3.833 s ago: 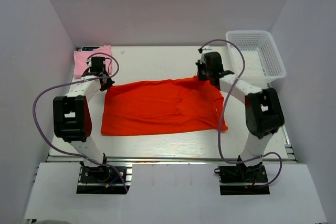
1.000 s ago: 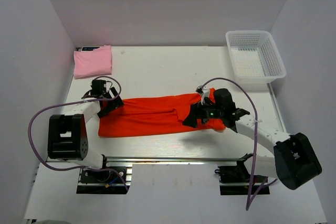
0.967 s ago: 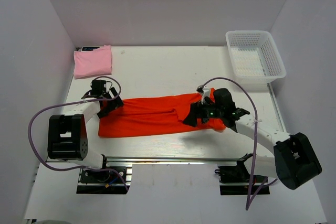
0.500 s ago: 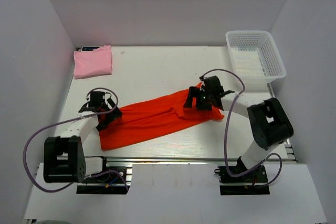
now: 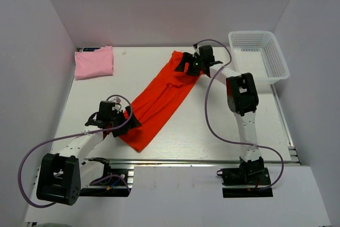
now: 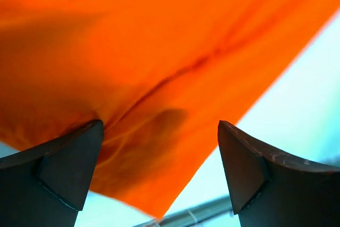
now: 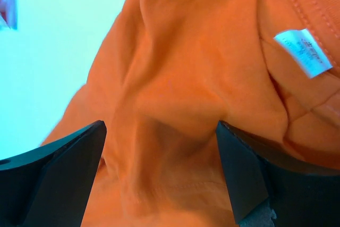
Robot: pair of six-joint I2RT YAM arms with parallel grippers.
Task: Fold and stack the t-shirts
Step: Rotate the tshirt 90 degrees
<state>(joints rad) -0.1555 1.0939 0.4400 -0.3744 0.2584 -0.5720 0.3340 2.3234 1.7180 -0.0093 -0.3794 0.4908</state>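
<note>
The orange-red t-shirt [image 5: 162, 95] lies as a long narrow band running diagonally from front left to the far middle of the table. My left gripper [image 5: 126, 122] is at its near end. In the left wrist view the jaws stand wide apart [image 6: 159, 147] with orange cloth [image 6: 159, 62] spreading between the fingertips. My right gripper [image 5: 186, 63] is at the shirt's far end, jaws also wide [image 7: 159, 152], over bunched cloth with the white neck label [image 7: 304, 51] showing. The pale pink t-shirt [image 5: 94, 62] lies folded at the far left corner.
A white mesh basket [image 5: 258, 54] stands at the far right corner, just right of my right arm. White walls close in the table on three sides. A metal rail [image 5: 180, 160] runs along the near edge.
The orange shirt has swung from lying sideways along the front to a diagonal. My right gripper moved to the far side with one end; my left gripper came nearer and rightward with the other.
</note>
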